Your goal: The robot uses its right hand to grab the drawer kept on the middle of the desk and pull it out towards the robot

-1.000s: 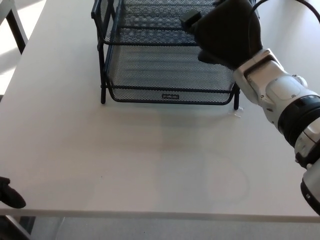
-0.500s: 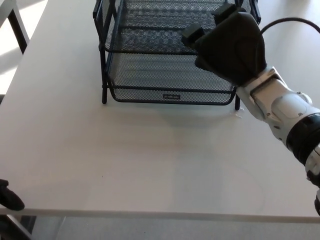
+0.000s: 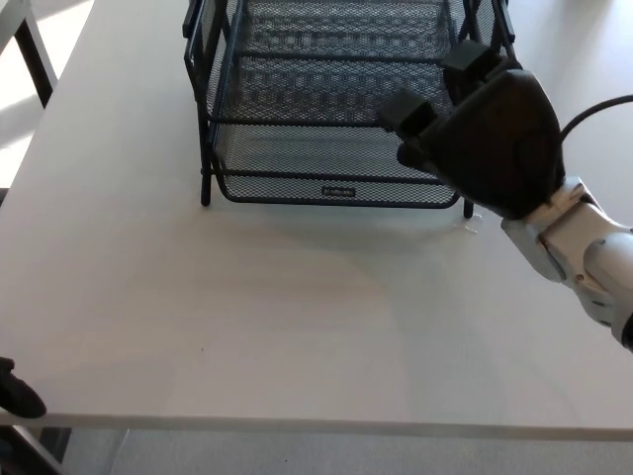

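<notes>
White desk [image 3: 247, 327], mostly bare in front. Black mesh drawer rack [image 3: 336, 99] at the far middle of the desk, tiers stacked, upper ones cut off by the top edge. Bottom drawer [image 3: 316, 163] is the lowest mesh tray, front lip facing the robot, small label plate [image 3: 338, 191] at the centre of that lip. Rack's left leg [image 3: 205, 148] upright on the desk; right foot [image 3: 469, 210] just visible below the hand. Dark chair or table leg [image 3: 35, 54] off the desk at top left (floor beyond, brightly lit).

Right hand [image 3: 485, 134] in from the right on a white forearm [image 3: 579, 252], black cable [image 3: 593, 111] arcing behind the wrist. Covers the rack's right front corner, back of the hand toward the camera. Two finger segments [image 3: 404, 109] poking out toward the rack, over the right side of the tray above the bottom drawer. Can't tell how far open, or whether anything is gripped (palm side hidden). Contact with the mesh unclear.

Left hand [image 3: 18, 391] only a dark tip at the desk's near left edge, well apart from the rack; fingers unreadable.
</notes>
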{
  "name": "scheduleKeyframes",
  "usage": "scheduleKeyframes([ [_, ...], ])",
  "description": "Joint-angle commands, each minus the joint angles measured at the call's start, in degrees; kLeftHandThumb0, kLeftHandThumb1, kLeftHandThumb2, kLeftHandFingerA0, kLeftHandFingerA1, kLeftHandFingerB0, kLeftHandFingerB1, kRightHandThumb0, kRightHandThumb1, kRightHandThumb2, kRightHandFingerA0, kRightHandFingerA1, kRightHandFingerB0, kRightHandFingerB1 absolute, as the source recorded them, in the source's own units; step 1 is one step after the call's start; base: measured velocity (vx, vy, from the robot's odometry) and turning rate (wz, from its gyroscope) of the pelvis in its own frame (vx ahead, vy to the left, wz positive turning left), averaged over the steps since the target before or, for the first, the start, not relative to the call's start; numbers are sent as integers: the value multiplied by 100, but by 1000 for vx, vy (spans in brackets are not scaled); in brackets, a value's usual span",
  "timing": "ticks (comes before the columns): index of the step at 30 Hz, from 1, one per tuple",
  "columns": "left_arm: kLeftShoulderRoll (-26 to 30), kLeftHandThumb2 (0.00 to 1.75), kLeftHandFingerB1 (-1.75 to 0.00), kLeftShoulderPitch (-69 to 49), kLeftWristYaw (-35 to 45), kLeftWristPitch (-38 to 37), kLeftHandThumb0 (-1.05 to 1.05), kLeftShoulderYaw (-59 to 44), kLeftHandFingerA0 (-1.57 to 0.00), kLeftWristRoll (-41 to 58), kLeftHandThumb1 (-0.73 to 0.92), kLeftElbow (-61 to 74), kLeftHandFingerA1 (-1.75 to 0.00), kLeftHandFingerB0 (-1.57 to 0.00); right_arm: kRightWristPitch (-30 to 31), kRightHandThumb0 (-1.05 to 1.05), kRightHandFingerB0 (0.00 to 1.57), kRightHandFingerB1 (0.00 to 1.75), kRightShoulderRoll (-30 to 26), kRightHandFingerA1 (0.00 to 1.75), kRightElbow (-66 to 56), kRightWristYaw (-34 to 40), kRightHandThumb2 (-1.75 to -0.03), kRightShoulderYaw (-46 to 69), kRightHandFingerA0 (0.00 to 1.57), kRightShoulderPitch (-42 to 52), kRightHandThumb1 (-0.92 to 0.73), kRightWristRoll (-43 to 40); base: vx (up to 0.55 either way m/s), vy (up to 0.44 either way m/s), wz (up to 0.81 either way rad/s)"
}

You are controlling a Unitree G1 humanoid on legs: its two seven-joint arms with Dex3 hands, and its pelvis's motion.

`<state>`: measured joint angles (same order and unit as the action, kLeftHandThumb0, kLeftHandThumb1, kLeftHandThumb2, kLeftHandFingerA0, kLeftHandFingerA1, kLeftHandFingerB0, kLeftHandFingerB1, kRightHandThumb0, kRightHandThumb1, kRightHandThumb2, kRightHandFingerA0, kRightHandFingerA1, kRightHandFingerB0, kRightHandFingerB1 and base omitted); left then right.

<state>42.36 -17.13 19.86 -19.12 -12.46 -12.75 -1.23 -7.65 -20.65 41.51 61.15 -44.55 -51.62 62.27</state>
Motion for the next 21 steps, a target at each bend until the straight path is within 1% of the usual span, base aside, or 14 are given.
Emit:
scheduleKeyframes([
  [1,-7,57,-59,-42,-55,-155,-31,-45,-83,-7,56,-64,-89,-81,85,-54,100,68,-233,118,-603,96,-57,184,110,436,-53,199,0,0,0],
  [3,-7,57,-59,-42,-55,-156,-31,-45,-83,-7,56,-64,-89,-81,87,-54,100,68,-241,118,-675,50,-57,230,110,480,-53,234,0,0,0],
  [4,-3,57,-58,-57,-45,-96,-31,-47,-82,-21,57,-18,-88,-80,33,-53,99,68,-261,126,-833,103,-57,257,107,635,-54,225,0,0,0],
  [5,-2,57,-58,-64,-40,-71,-31,-48,-82,-27,57,2,-88,-80,8,-53,99,68,-269,126,-910,119,-57,278,107,709,-54,228,0,0,0],
  [6,-20,57,-58,-56,-57,-101,-31,-52,-82,-9,57,-19,-88,-80,-27,-55,94,78,-250,122,-1051,151,-82,338,111,866,-41,175,0,0,0],
  [12,-14,57,-58,-105,-11,-88,-30,-74,-81,42,56,20,-89,-81,145,-54,94,78,-200,122,-1654,-11,-82,551,111,1418,-42,232,0,0,0],
  [16,-1,57,-58,-113,8,-42,-30,-75,-79,31,57,31,-87,-79,192,-54,94,78,-216,124,-1880,72,-82,628,112,1626,-42,390,0,0,0],
  [17,6,57,-57,-117,5,-57,-30,-77,-80,24,57,16,-87,-79,146,-50,97,67,-224,133,-1882,48,-58,643,105,1637,-54,382,0,0,0],
  [18,16,57,-57,-122,0,-80,-30,-79,-80,12,57,-6,-87,-79,79,-50,97,67,-237,133,-1877,19,-58,660,105,1647,-54,363,0,0,0],
  [19,-3,57,-56,-149,-30,-59,-31,-84,-81,-16,57,17,-86,-79,65,-54,94,76,-238,121,-1912,-44,-81,698,110,1665,-40,333,0,0,0],
  [21,-22,57,-57,-195,-53,-62,-31,-98,-82,-27,56,46,-87,-80,143,-54,94,77,-211,120,-1933,-59,-82,735,111,1680,-41,392,0,0,0],
])
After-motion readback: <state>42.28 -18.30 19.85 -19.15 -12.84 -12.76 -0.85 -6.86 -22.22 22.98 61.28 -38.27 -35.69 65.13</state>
